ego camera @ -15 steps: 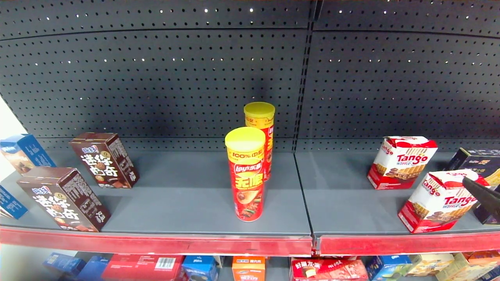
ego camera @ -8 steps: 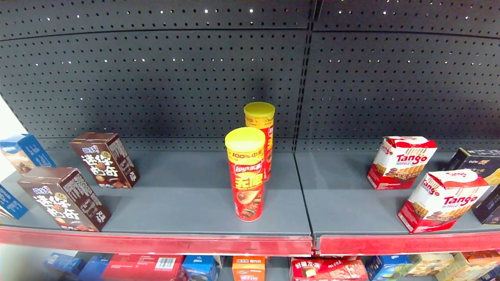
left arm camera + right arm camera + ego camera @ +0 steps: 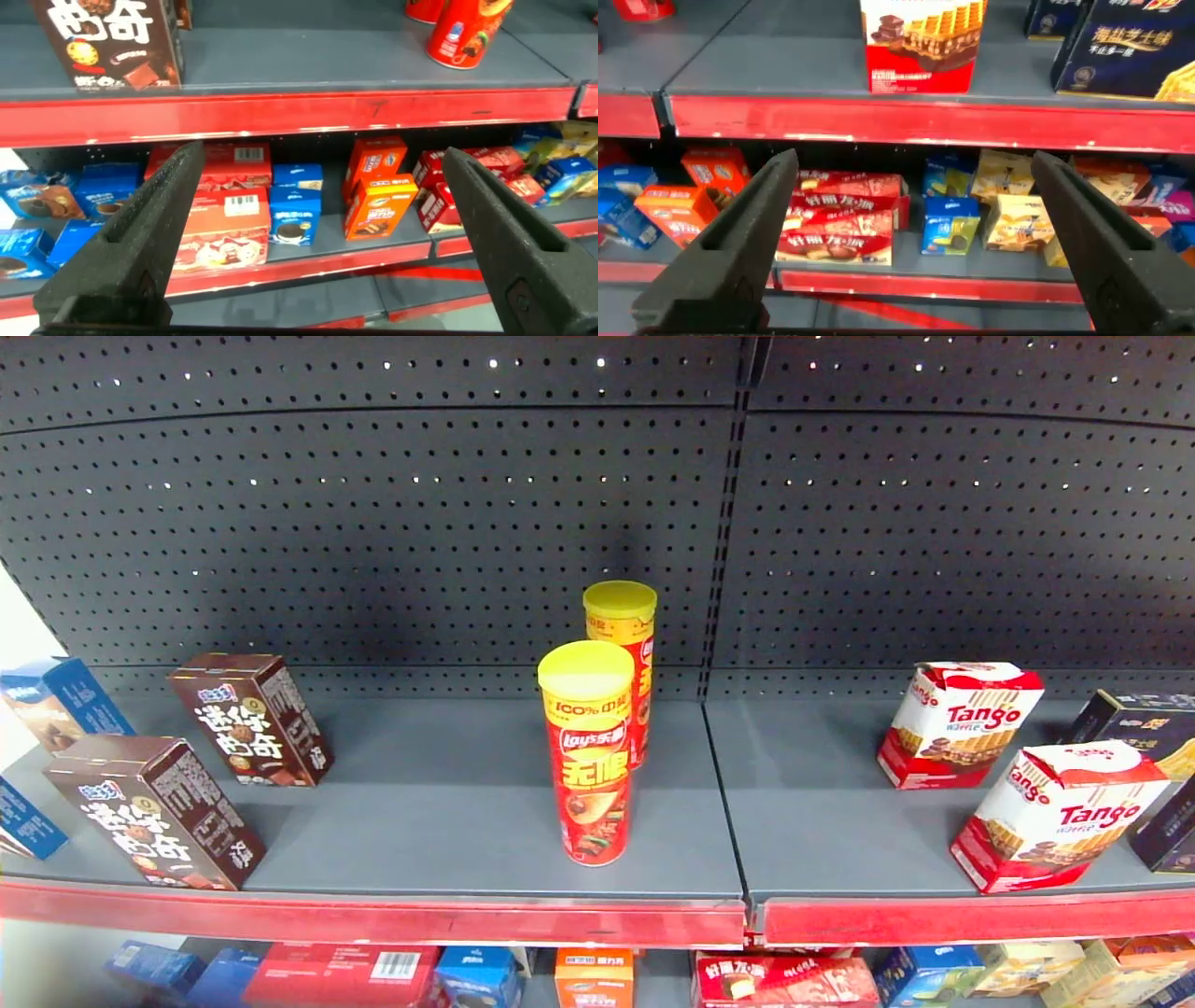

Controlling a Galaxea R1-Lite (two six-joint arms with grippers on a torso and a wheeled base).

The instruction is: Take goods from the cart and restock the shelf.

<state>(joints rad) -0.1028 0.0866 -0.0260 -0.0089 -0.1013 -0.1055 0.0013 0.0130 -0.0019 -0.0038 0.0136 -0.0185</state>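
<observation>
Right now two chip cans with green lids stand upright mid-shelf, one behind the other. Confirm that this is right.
Not quite: the lids are yellow, not green, as the head view shows. The rest holds: the front chip can and the rear chip can stand upright in the middle of the shelf, one behind the other.

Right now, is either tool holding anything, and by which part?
Nothing is held: the left tool and the right tool are both open, with nothing between their jaws.
</observation>
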